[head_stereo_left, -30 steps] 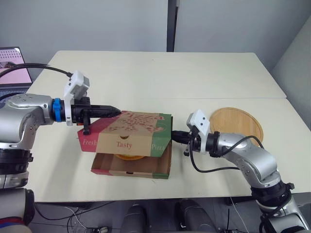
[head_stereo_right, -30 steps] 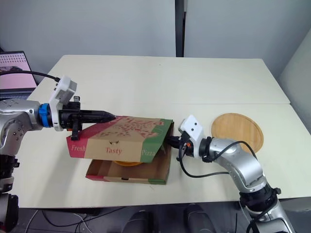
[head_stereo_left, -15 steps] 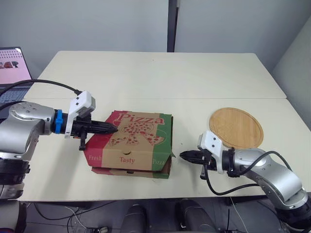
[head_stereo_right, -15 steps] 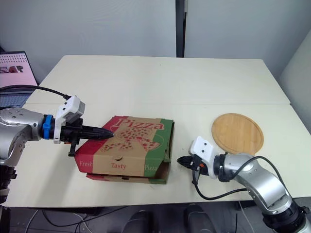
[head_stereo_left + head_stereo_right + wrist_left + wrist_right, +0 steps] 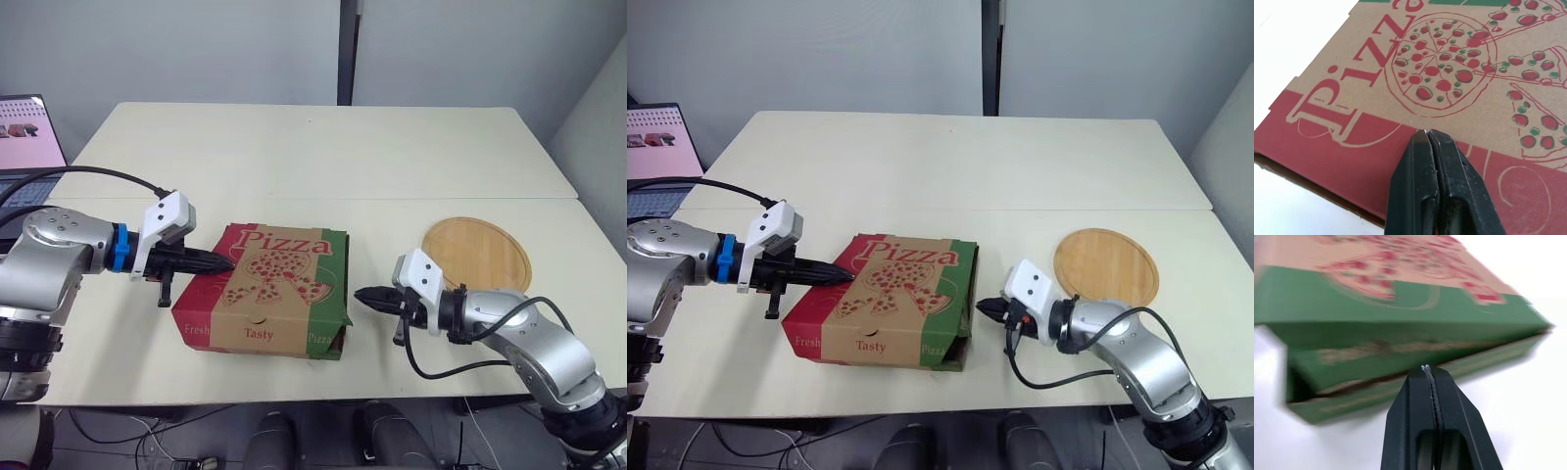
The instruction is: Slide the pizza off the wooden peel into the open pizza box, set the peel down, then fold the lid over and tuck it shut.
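Both black fingers of the left gripper (image 5: 1425, 132) are pressed together with nothing between them. Their tips sit at the red band on the lid of the printed cardboard pizza box (image 5: 269, 294), and contact cannot be told. The right gripper (image 5: 1425, 367) is likewise closed and empty, pointing at the box's green right side from just beside it, a small gap apart.

The box lies flat near the front edge of the cream table (image 5: 313, 157) with its lid folded down, so its contents are hidden. On the right side, the lid's green flap stands slightly out from the base, with a dark slit showing beneath it.

The round wooden peel (image 5: 477, 257) lies flat on the table to the right of the box, its top bare, beyond the right gripper. A laptop (image 5: 24, 122) with a lit screen sits off the table's far left edge.
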Motion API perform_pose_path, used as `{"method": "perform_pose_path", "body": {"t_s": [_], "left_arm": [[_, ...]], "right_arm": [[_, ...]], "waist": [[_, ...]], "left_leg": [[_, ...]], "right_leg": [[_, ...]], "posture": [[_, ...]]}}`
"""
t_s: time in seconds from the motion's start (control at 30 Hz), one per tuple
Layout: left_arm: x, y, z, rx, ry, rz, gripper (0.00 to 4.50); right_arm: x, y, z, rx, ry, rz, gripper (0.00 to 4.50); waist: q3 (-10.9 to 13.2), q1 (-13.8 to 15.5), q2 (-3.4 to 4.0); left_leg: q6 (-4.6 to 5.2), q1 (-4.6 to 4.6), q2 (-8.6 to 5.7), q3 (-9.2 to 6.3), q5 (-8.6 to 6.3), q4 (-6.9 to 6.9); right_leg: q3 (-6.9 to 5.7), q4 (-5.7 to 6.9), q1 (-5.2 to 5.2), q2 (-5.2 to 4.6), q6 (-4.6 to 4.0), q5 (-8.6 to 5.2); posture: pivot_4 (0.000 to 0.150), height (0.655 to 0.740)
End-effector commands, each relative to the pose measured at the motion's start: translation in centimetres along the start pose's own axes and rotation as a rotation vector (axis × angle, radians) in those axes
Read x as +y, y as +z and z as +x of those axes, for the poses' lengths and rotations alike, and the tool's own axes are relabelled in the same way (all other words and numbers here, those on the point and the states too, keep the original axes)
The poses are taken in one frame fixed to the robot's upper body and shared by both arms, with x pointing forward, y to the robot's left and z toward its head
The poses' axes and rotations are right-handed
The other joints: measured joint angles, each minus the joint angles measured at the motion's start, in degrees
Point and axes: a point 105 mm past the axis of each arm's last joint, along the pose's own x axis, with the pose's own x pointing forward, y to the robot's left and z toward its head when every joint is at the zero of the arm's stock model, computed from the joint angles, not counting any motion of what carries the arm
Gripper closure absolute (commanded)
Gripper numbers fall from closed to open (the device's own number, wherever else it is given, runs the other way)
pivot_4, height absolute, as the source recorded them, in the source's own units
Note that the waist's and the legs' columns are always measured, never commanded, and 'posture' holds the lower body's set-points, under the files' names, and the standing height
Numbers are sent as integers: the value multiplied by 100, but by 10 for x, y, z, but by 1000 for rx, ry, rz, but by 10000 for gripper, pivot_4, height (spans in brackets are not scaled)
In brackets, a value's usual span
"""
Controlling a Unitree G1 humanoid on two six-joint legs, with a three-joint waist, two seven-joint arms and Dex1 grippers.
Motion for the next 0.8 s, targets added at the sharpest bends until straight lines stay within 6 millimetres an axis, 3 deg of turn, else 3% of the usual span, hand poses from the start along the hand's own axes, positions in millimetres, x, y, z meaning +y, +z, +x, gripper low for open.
{"method": "perform_pose_path", "body": {"t_s": [0.03,0.17,0.27,0.37,0.47,0.67,0.8], "left_arm": [[4,8,-12,4,37,35,44837],[2,9,-11,2,29,37,44837],[-2,10,-8,2,9,45,44837],[-3,12,-7,-6,6,43,44837],[-3,12,-6,-4,6,44,44837],[-4,10,-3,1,0,44,44837],[-4,8,0,2,1,39,44837]], "right_arm": [[-2,8,1,-26,4,-62,45000],[6,12,-2,-45,73,-48,45000],[26,21,-17,-72,223,38,45000],[38,15,-21,-33,280,32,45000],[44,9,-14,-15,276,7,45000],[51,21,-5,-82,288,15,45000],[48,11,-12,-24,277,-9,45000]], "waist": [[0,5,0],[0,10,0],[0,15,0],[-2,27,-2],[-1,17,-2],[-1,10,-2],[-1,18,-2]], "left_leg": [[0,0,0,-1,0,0],[0,-1,0,0,0,-2],[0,-1,0,-1,0,0],[1,-2,0,-3,0,0],[1,2,1,-3,0,2],[1,0,1,-3,0,3],[0,0,0,-3,0,3]], "right_leg": [[-1,0,0,0,0,0],[0,0,-1,0,-1,0],[0,0,0,0,0,0],[-2,-1,3,-1,0,0],[-2,1,4,0,0,0],[-1,2,2,1,0,0],[-2,2,3,0,0,0]], "posture": [[1500,7400],[1500,7400],[1500,7400],[1500,7400],[1500,7400],[1500,7400],[1500,7400]]}}
